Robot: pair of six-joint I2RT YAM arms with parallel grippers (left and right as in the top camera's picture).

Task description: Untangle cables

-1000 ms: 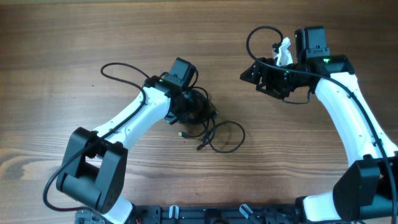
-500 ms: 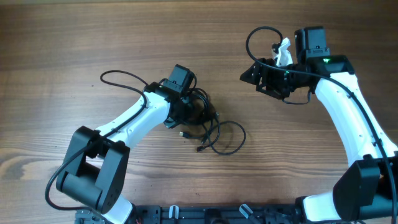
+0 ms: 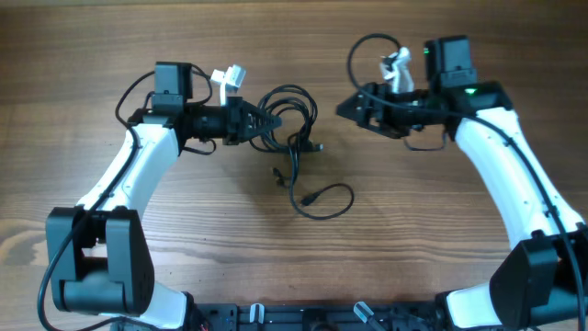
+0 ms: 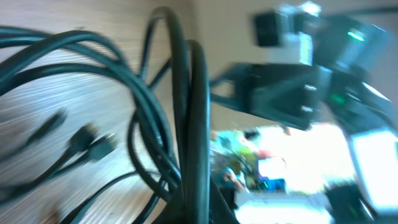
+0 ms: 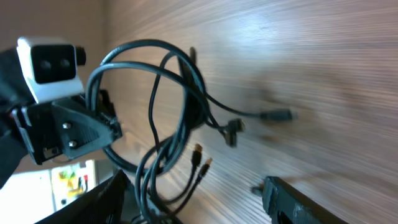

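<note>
Left gripper (image 3: 250, 124) is closed on the cables (image 3: 292, 115), pinching the knot of loops at its tip. You can see it from the right wrist camera, where the loops hang off it above the table (image 3: 441, 239). Your right gripper (image 3: 354, 106) holds nothing. Its fingers (image 5: 298, 202) sit wide apart at the bottom of its own view.

What matters for your next move is that the bundle lies between the two grippers. It touches the left one and is near the right one, with a clear gap. Both grippers point at each other across that gap, so the right one would reach the loops by going straight toward the left.

From the bundle, one strand runs back toward the robot's base and ends in a loose loop (image 3: 323, 198) lying flat on the wood. So the long axis of the slack runs crosswise to the line between your grippers.

A few small plugs (image 5: 280, 115) dangle free below the knot.
</note>
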